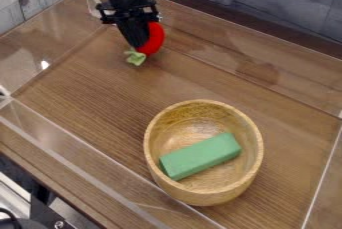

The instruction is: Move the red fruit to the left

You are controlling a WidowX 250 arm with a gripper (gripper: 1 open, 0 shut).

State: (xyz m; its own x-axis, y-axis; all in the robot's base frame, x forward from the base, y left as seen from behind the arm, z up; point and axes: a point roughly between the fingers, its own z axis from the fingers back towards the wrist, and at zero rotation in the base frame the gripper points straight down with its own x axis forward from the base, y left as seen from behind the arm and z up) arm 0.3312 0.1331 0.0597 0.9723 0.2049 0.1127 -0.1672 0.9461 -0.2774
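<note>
bowl (205,151) near right, green block (201,157) inside | fruit (151,39) far left, low over table (80,93), leaf down; likely light, hard, glossy, slippery, best taken across its body | gripper (138,33) pinching fruit, arm pointing steeply down from far edge

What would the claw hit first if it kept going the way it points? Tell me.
The claw points steeply down, shut on the fruit. Straight on, the fruit's green stem would probably meet the wooden table first; how much gap remains is unclear.
</note>
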